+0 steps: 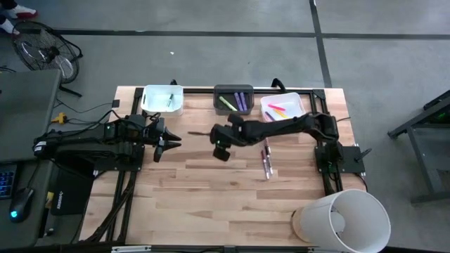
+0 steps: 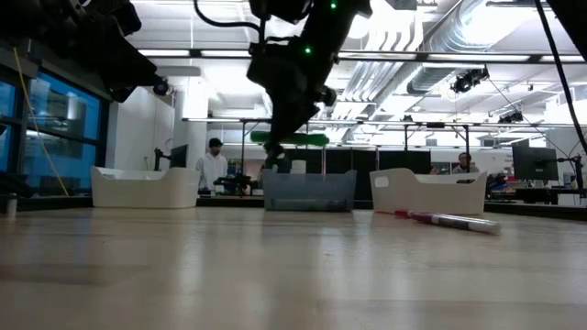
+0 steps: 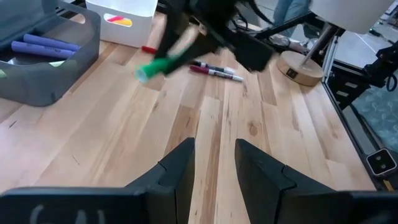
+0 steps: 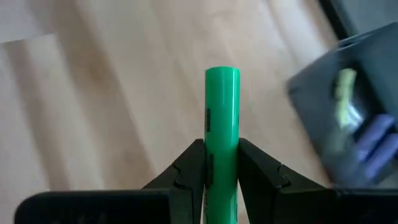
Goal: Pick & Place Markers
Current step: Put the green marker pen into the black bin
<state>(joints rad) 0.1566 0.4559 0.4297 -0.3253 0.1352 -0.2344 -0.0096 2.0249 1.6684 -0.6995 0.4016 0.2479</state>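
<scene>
My right gripper (image 4: 221,163) pinches a green marker (image 4: 221,118) above the table (image 1: 211,190), near the grey bin (image 1: 233,99). My left gripper (image 1: 169,143) waits open at the table's left. Three markers (image 1: 266,160) lie on the wood.

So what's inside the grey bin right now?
The grey bin holds purple markers and a yellow-green marker, lying side by side. Its floor is mostly bare. The right gripper holds the green marker above the table, not yet in the bin.
</scene>
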